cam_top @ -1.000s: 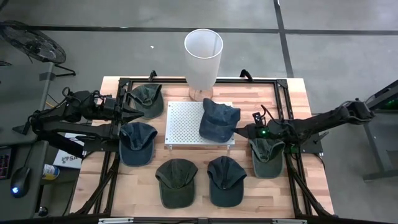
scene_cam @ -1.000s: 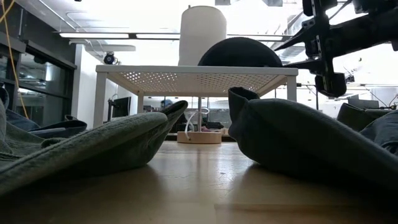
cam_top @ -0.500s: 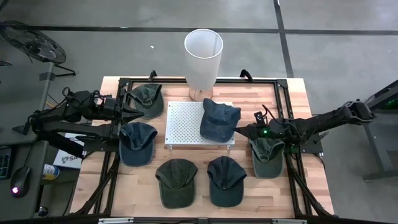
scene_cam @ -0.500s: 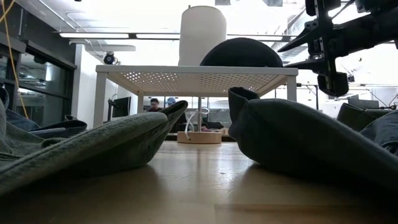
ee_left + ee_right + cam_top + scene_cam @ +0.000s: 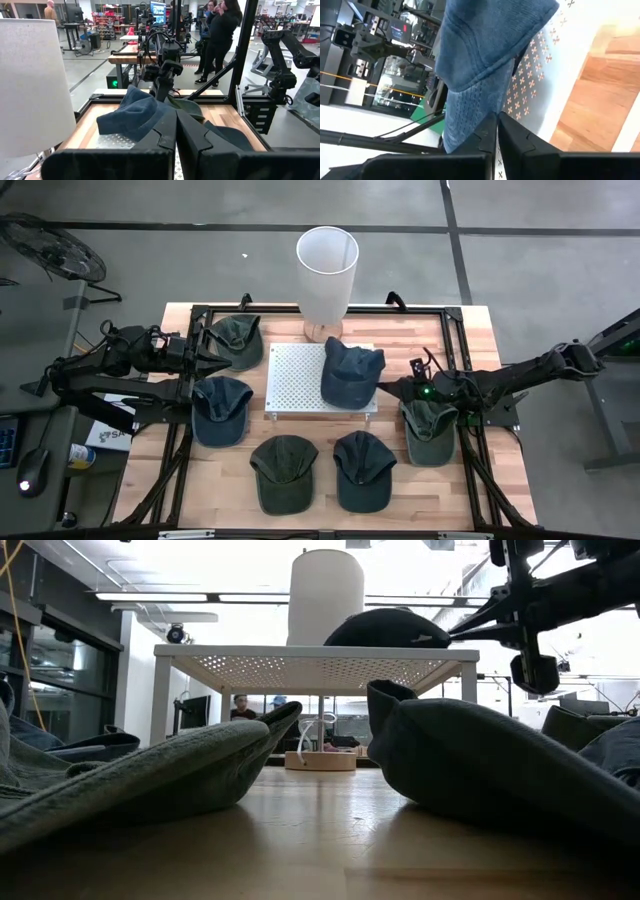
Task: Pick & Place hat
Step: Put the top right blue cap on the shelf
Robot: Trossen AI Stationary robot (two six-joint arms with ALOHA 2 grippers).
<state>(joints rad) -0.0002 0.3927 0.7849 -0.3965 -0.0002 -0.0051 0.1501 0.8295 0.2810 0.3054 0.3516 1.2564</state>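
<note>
A blue hat [image 5: 350, 370] lies on the white perforated platform [image 5: 300, 380] in the middle of the table, its crown sagging low [image 5: 385, 628]. My right gripper [image 5: 384, 388] reaches in from the table's right and is shut at the hat's right-hand edge [image 5: 497, 120]. My left gripper [image 5: 228, 365] waits shut over the table's left side, between a green hat and a blue hat; its wrist view looks across at the platform's blue hat [image 5: 132, 115]. My right gripper pinches the blue hat's lower edge [image 5: 482, 107] on its right-hand side between its two fingers. The fingers come in about level from the table's right [image 5: 452, 635]. The hat rests on the platform, its cloth slack.
A tall white cylinder [image 5: 327, 265] stands behind the platform. Other hats lie on the table: green [image 5: 238, 340], blue [image 5: 221, 408], green [image 5: 283, 470], blue [image 5: 362, 470], and green [image 5: 430, 430] under my right arm. People stand in the room beyond.
My right gripper has shut on the blue hat's right-hand edge. The hat's rounded crown has sunk and flattened, drawn a little toward the gripper, while the hat stays on the platform.
</note>
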